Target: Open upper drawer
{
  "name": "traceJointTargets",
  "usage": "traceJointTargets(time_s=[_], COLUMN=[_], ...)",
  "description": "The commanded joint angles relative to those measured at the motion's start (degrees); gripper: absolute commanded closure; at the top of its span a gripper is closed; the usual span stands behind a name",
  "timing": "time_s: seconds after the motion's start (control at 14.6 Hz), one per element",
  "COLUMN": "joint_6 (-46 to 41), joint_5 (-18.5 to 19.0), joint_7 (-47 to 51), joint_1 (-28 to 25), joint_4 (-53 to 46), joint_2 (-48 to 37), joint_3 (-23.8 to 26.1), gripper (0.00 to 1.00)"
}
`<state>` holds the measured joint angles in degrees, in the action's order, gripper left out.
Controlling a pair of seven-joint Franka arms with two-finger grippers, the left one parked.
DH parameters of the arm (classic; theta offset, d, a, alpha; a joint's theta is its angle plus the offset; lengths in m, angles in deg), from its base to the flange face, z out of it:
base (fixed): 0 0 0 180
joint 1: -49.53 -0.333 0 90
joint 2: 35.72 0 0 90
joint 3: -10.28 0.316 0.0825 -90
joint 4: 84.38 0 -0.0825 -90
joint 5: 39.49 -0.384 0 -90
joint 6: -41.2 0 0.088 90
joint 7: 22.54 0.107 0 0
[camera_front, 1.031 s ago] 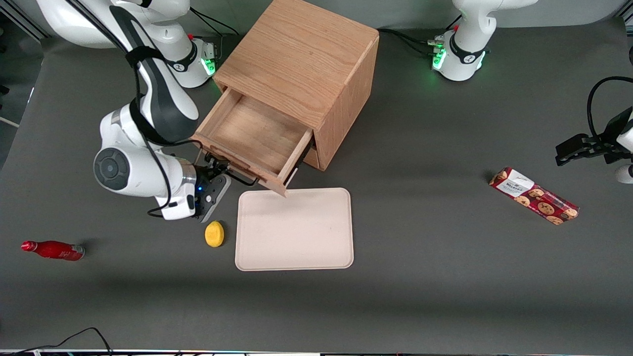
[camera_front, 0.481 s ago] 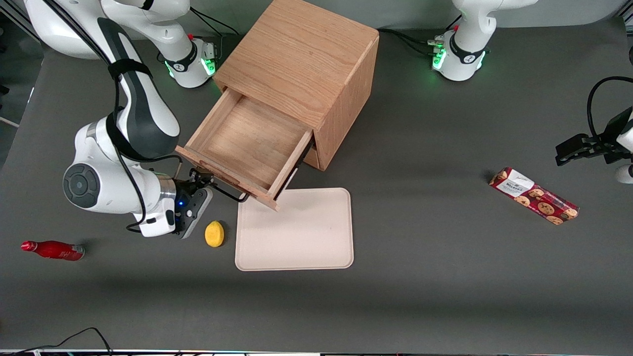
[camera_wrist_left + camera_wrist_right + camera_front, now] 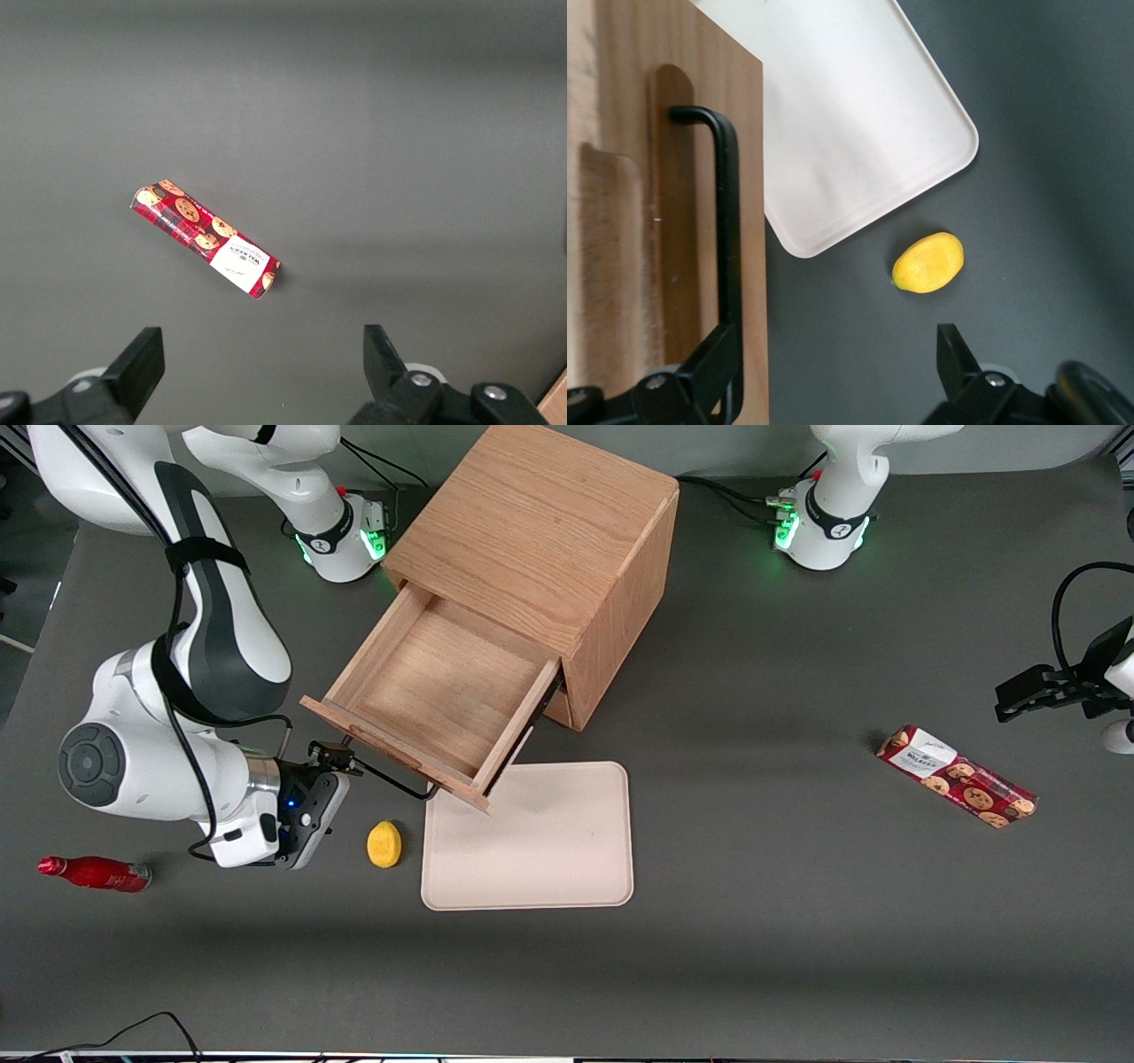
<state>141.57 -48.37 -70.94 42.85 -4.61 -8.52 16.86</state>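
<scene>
Gray table [image 3: 797, 921], tool [image 3: 330, 755] at upper drawer [image 3: 425, 691] handle [image 3: 726, 230]

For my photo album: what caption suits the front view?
Gripper at the handle of the pulled-out upper drawer.

The front view looked steeply down from high above over the whole desk [image 3: 797, 921]. The right wrist view looked down from close past the end effector [image 3: 833, 372], sharing the upper drawer [image 3: 425, 691] handle [image 3: 726, 230], tray [image 3: 850, 115] and lemon [image 3: 928, 263]. The left wrist view shared only the biscuit packet [image 3: 205, 241].
</scene>
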Motion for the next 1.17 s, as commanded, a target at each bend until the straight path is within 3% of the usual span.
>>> traceJointTargets(time_s=[0.0,0.14,0.34,0.48,0.76,0.89,1.1], joint_6=[-7.4,-11.1,-16.5,-18.6,-19.0,-23.7,-25.3], joint_5=[1.1,0.4,1.9,2.6,2.7,2.9,3.3], joint_7=[-0.2,4.7,24.1,36.8,52.9,54.6,54.1], joint_1=[-0.9,-0.6,-1.1,-1.1,-1.0,-0.3,-0.9], joint_4=[-8.3,-8.9,-7.6,-1.8,14.4,15.9,11.5], joint_2=[-0.6,-4.9,-12.0,-18.5,-32.3,-34.4,-30.6], joint_3=[-0.1,-0.1,0.1,0.3,-0.1,-1.5,-8.2], gripper=[0.00,0.00,0.00,0.00,0.00,0.00,0.00])
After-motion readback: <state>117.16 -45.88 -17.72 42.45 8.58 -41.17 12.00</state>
